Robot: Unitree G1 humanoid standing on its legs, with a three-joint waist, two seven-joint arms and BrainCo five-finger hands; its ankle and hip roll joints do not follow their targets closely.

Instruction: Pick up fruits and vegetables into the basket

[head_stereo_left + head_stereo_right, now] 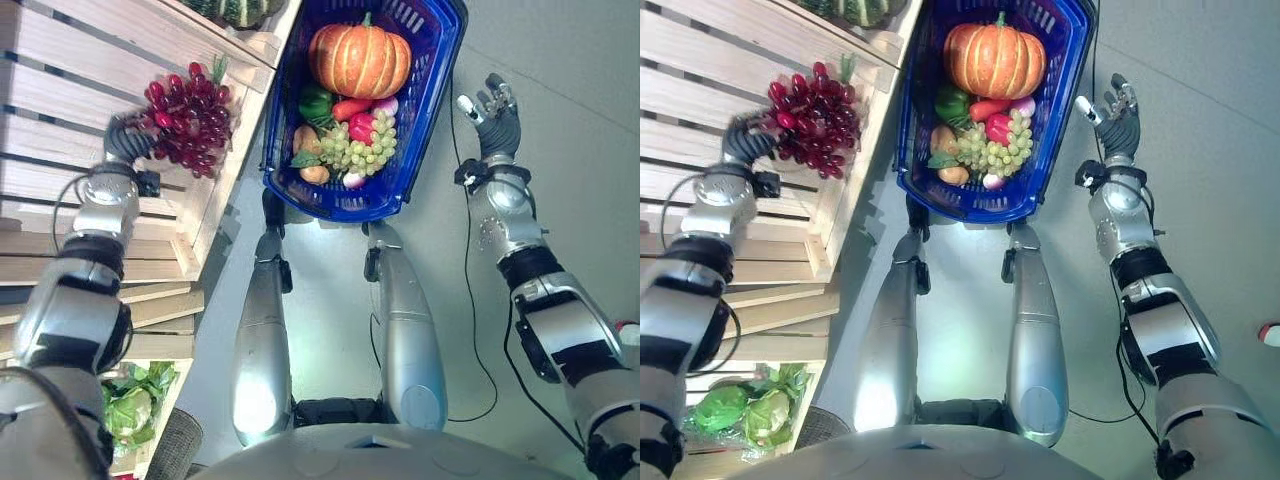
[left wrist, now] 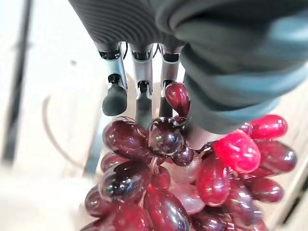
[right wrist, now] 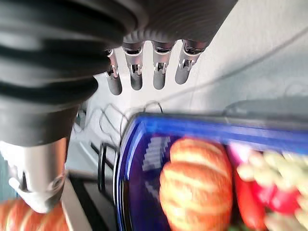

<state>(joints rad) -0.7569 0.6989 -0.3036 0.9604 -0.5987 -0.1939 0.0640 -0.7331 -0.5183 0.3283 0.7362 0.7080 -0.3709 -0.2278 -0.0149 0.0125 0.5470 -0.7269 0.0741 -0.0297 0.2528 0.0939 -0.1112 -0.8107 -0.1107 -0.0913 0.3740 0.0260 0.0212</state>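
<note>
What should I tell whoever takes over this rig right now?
Left hand: over the wooden crate shelf, fingers curled round the red grape bunch.
Right hand: open and idle, out to the right of the blue basket.
Done: the basket already holds a pumpkin, green grapes, a green pepper and red vegetables.
Left: carry the red grapes over to the basket and drop them in. Leafy greens sit in a lower crate.
</note>
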